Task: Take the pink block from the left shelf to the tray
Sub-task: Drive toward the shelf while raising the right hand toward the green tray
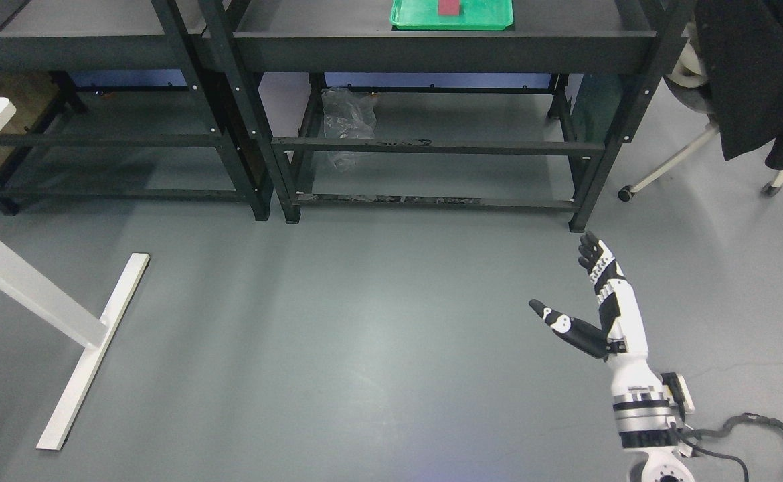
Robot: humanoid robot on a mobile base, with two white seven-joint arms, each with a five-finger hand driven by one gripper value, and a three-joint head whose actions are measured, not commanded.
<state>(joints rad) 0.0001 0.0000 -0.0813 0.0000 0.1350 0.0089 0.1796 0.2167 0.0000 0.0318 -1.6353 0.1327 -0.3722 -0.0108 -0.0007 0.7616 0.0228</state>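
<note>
Tray (pixel 425 24): top centre of the frame, on the right shelf unit (pixel 431 53).
Block (pixel 450 7): in the tray, at the frame's top edge.
Left shelf unit (pixel 83 50): upper left, just beside the right unit.
Plastic bag (pixel 346 124): beneath the tray's shelf, lower level.
Chair (pixel 739 80): upper right.
Right hand (pixel 605 304): lower right, over the floor (pixel 338 335).
Table leg (pixel 77 335): lower left.

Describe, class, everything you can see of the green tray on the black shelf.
The shallow green plastic tray with a raised rim lies flat on the top board of the black metal shelf, at the picture's upper edge, which cuts off its far part. A dark pink block rests inside it. Nothing else touches it; the robot's right hand is far off, low over the floor.
</note>
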